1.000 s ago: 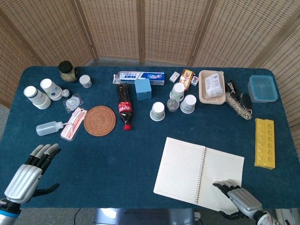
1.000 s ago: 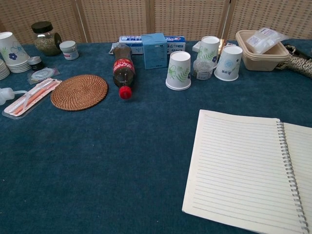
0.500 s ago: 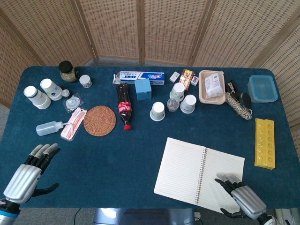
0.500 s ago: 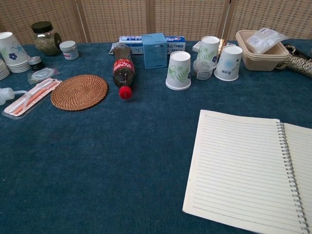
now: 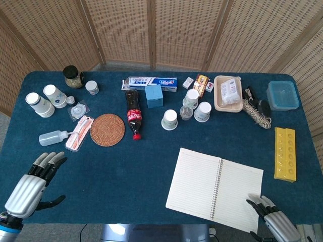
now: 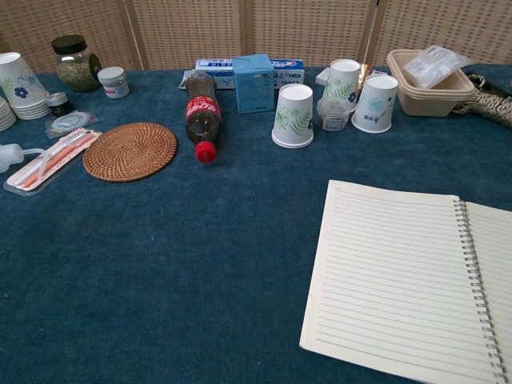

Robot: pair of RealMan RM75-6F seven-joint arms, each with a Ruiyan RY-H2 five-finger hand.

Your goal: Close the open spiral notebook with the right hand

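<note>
The spiral notebook [image 5: 214,188] lies open and flat on the blue table, lined pages up, its wire spine running down the middle; the chest view shows its left page [image 6: 392,276] and the spine. My right hand [image 5: 275,224] is at the bottom right corner of the head view, fingers spread, partly over the notebook's right edge and holding nothing. My left hand [image 5: 31,187] hovers open at the table's near left corner, far from the notebook. Neither hand appears in the chest view.
A cola bottle [image 5: 133,114], woven coaster [image 5: 107,129] and paper cups [image 5: 170,120] lie beyond the notebook. A yellow tray [image 5: 285,154] sits to its right, and a blue container [image 5: 282,95] and rope [image 5: 256,113] lie at the back right. Jars and bottles crowd the left.
My right hand has slid to the edge of the notebook's right page, backward and rightward toward the table's near corner. The notebook and left hand have stayed put.
</note>
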